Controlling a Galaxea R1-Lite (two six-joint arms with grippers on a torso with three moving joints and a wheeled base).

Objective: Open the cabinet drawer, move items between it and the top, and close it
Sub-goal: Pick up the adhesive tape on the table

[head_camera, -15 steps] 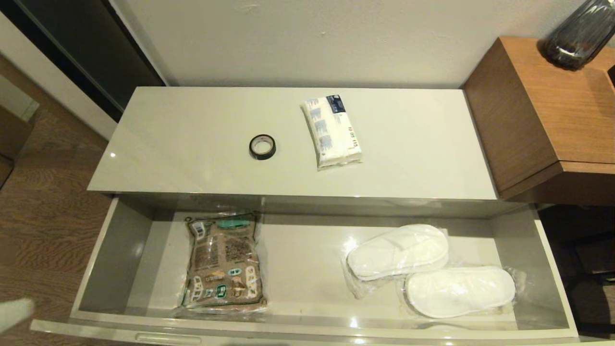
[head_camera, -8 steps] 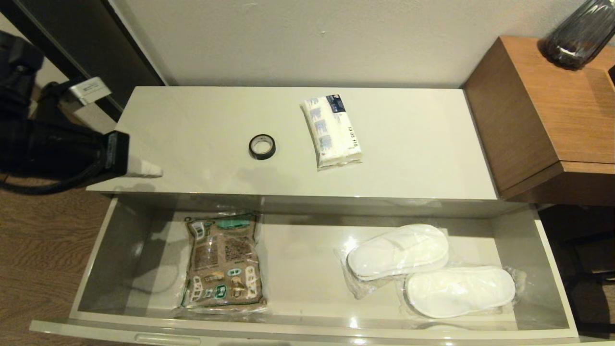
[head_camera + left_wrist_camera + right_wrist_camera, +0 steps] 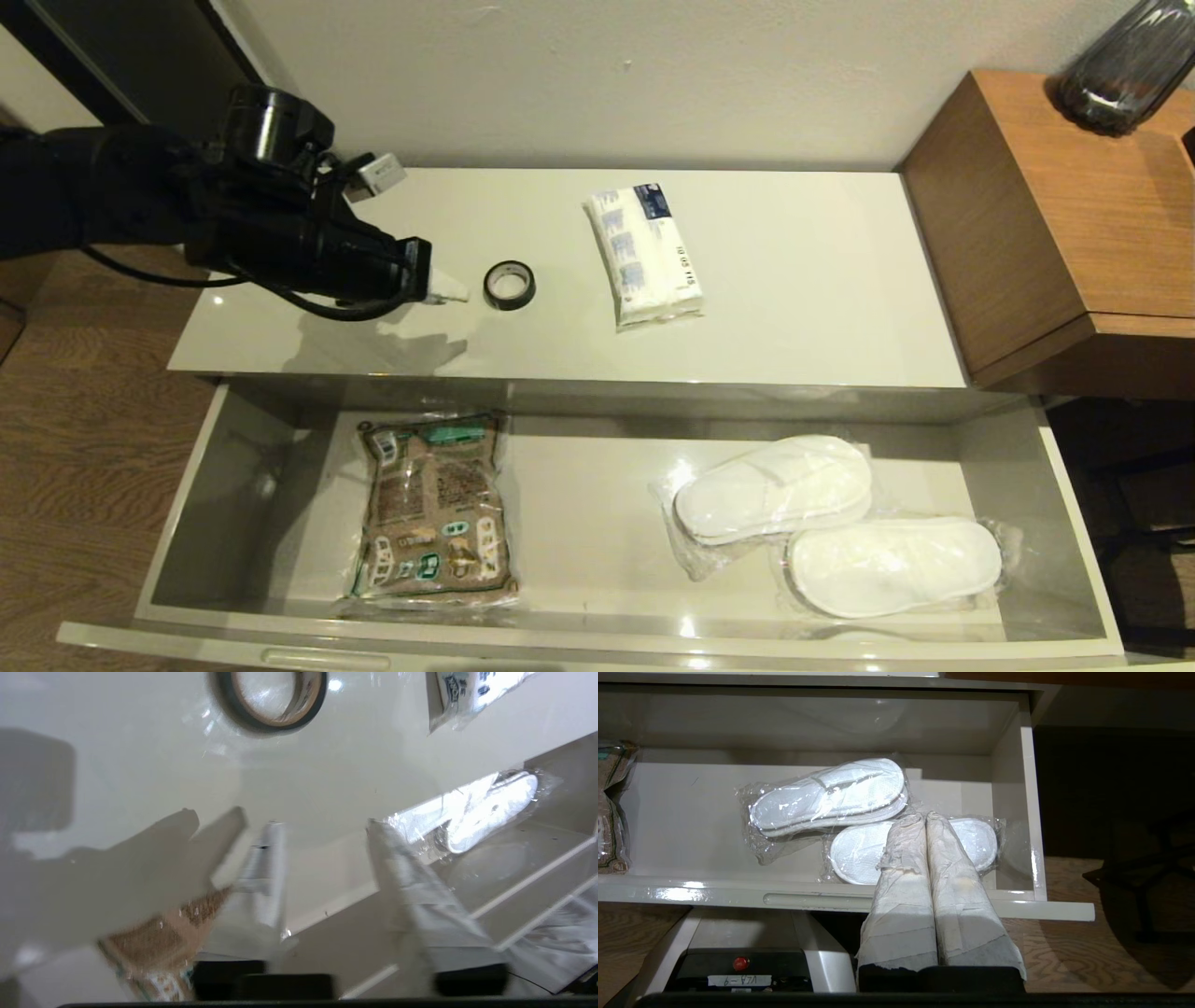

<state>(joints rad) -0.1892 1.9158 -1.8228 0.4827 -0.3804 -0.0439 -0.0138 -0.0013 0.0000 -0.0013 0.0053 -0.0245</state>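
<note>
The top (image 3: pixel 803 280) of the low cabinet carries the tape roll (image 3: pixel 510 286) and the tissue pack (image 3: pixel 646 255). Below it the cabinet drawer (image 3: pixel 177 523) stands pulled fully out. Inside lie a brown patterned pouch (image 3: pixel 434 507), nearly beneath the left gripper, and two white slippers (image 3: pixel 840 527) in clear wrap, well off toward the right arm's side.

The left gripper (image 3: pixel 446 290) hovers over the top, its fingers spread apart and empty; the wrist view shows a clear gap between them. The tape roll lies just beyond the fingertips (image 3: pixel 268 858), not yet touched. The tissue pack lies farther on, past the roll.

The right gripper (image 3: pixel 925 817) appears only in its own wrist view, held high in front of the drawer, its taped fingers pressed together on nothing. They cover part of the nearer slipper. The pouch is cut off at that picture's edge.
</note>
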